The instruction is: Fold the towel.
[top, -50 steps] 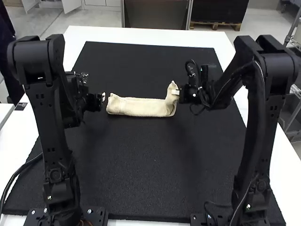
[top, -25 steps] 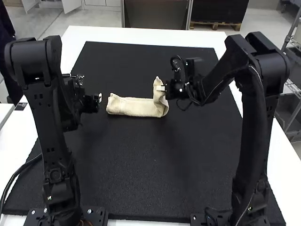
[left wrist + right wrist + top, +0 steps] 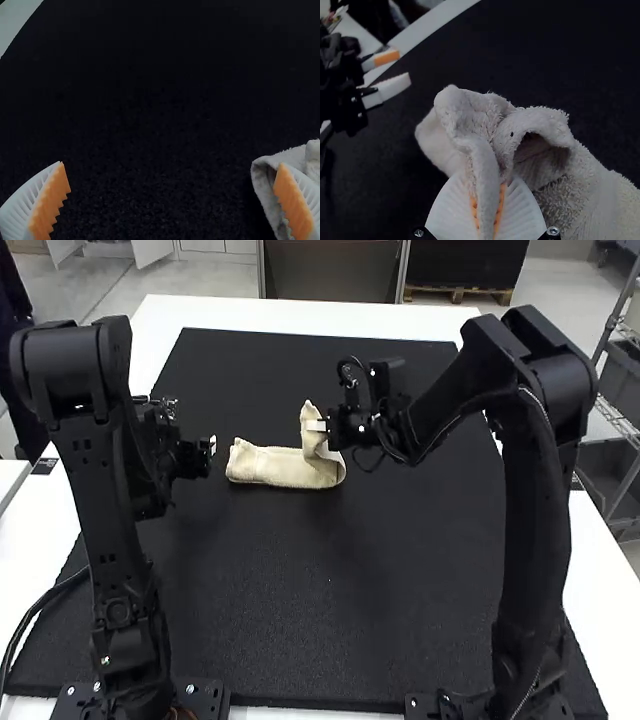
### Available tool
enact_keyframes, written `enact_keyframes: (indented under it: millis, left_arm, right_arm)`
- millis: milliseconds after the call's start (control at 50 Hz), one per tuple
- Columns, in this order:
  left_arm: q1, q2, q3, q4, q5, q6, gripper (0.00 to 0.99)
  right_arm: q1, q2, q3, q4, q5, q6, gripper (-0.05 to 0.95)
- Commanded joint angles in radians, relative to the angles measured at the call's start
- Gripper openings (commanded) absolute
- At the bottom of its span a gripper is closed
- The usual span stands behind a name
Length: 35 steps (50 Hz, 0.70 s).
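The cream towel (image 3: 283, 467) lies as a narrow folded strip on the black mat, its right end raised and curled over. My right gripper (image 3: 318, 426) holds that raised end. In the right wrist view my right gripper (image 3: 487, 210) is shut on an edge of the towel (image 3: 590, 195), whose layers bulge around the fingers. My left gripper (image 3: 212, 446) stands just beside the towel's left end. In the left wrist view my left gripper (image 3: 175, 200) is wide open, one finger in front of the towel's corner (image 3: 265, 175), nothing held between them.
The black mat (image 3: 300, 600) covers most of the white table (image 3: 300, 315). The two grippers face each other across the short towel, with the left arm's fingers (image 3: 387, 90) close by in the right wrist view.
My right gripper has moved left, carrying the towel's raised right end toward the left end, so the flat part is shorter. The left gripper shifted slightly left, then stayed still.
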State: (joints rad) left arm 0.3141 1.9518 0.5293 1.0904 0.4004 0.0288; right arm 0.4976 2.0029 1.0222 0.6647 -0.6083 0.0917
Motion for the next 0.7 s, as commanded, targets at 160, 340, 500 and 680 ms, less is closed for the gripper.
enact_keyframes:
  millis: [160,340,500,680]
  left_arm:
    - [0.005,0.007,-0.006,0.029,0.011,-0.029,0.959]
    - [0.003,0.002,-0.006,0.031,0.014,-0.030,0.959]
    - [0.003,-0.007,-0.006,0.028,0.014,-0.030,0.959]
    - [0.005,-0.017,-0.006,0.022,0.020,-0.032,0.959]
  right_arm:
    - [0.059,0.037,0.070,0.009,0.016,0.014,-0.02]
    - [0.087,0.060,0.101,0.009,0.019,0.020,-0.02]
    - [0.108,0.085,0.131,0.009,0.024,0.023,-0.02]
    - [0.128,0.120,0.176,0.007,0.030,0.028,-0.02]
